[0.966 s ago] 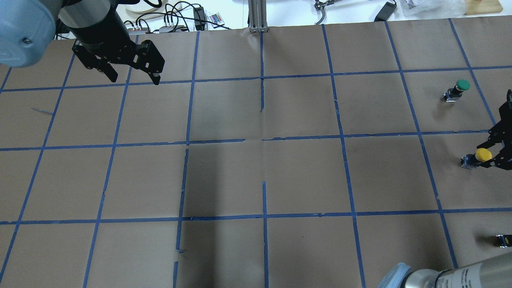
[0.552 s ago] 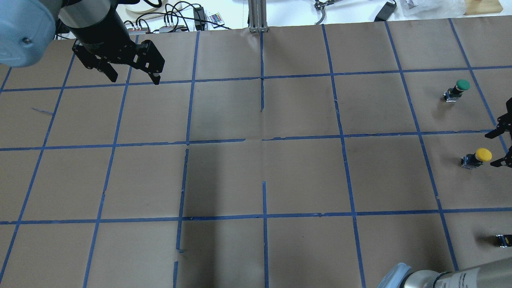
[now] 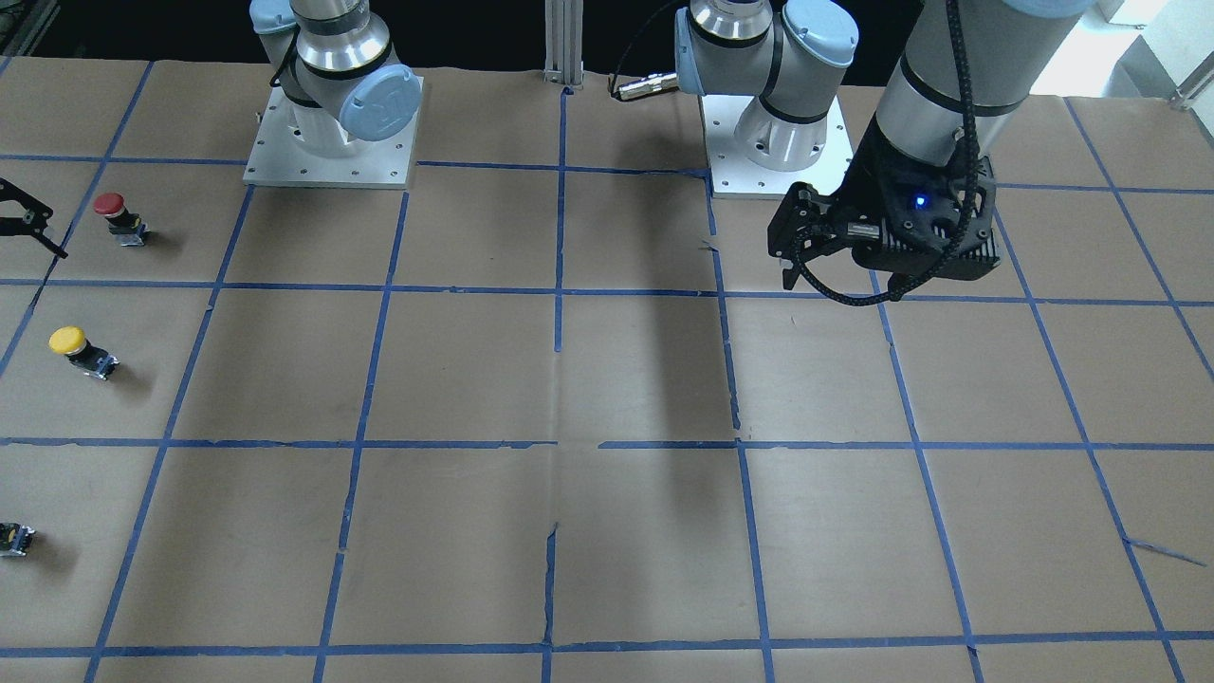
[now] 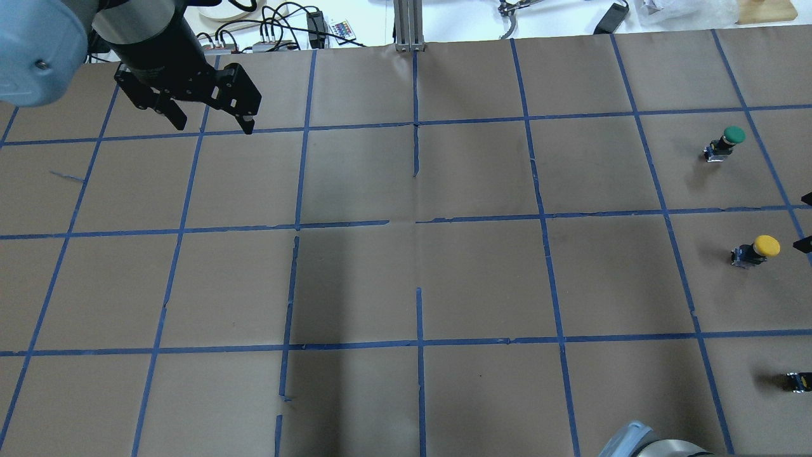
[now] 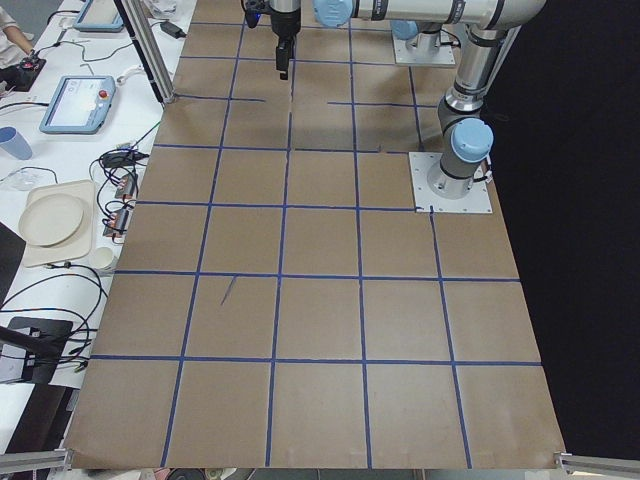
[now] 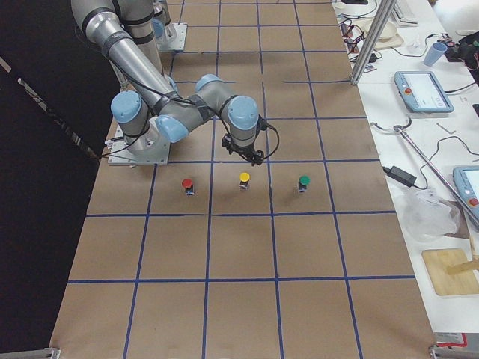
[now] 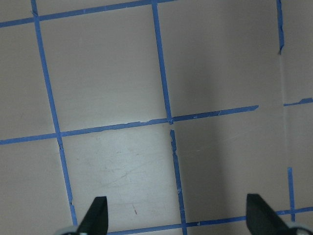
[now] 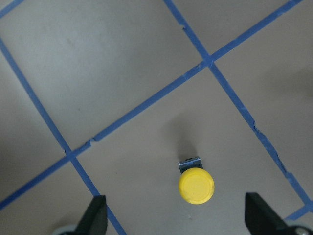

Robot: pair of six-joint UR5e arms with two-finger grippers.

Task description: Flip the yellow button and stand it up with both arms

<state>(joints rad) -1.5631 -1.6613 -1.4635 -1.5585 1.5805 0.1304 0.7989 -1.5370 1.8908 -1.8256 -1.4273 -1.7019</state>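
We see the table (image 4: 482, 279) covered in matt brown paper, gridded with smooth blue tape (image 4: 482, 342), frayed. The yellow button (image 8: 196, 185) has a smooth plastic cap with faint sheen. The arms (image 3: 996, 57) look smooth silver metal, their joint caps (image 3: 379, 104) glossy pale-blue plastic.

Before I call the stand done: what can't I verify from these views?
Right end effector: overhead and front-facing frame edges cut off all but its fingers.
Yellow button: in the right wrist view its cap hides most of its body; elsewhere too small.
Red button: clipped by the overhead's right edge, too small for detail.
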